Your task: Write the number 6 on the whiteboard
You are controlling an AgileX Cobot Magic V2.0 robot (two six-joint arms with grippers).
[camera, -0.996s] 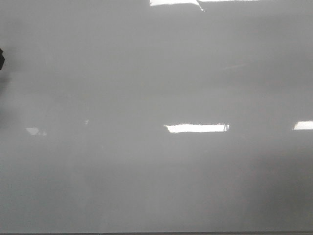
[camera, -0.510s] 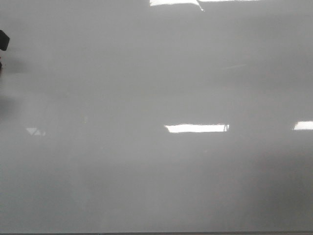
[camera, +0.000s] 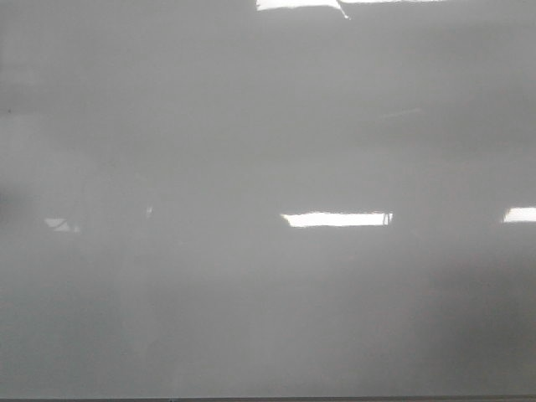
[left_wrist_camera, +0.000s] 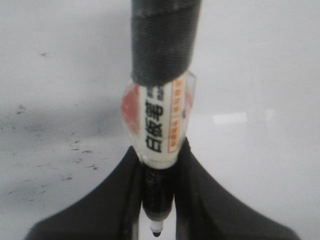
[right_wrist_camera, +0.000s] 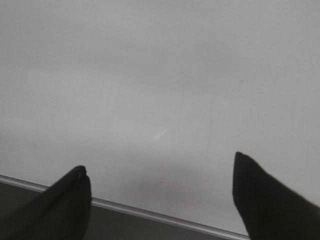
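Whiteboard [camera: 268, 167] filled the whole front view, glossy pale grey w/ bright rectangular reflections [camera: 335, 219]; no "6" visible on it anywhere, so writing looked not yet started.

Left hand [left_wrist_camera: 159, 200] was closed on a marker [left_wrist_camera: 159, 125], both fingers [left_wrist_camera: 115, 200] pinching the lower barrel just above the nib. Nib pointed at the board; contact couldn't be told, tip sat at the frame edge. Upper barrel wrapped in dark tape.

Right hand [right_wrist_camera: 160, 195] was open, fingers well apart, holding nothing, hovering over the board near its metal edge strip [right_wrist_camera: 150, 212].

Handling, as judgement: marker light, stiff, smooth plastic, so prob. slippery; the low grip near the nib should keep it from tilting under pressure. Board rigid and slick, so light pressure should do.

Views: front showed only bare board, neither hand in it. Left wrist alone showed marker, grip, plus faint dark smudges [left_wrist_camera: 75, 150] on the surface. Right wrist alone showed the board's edge and the empty hand.
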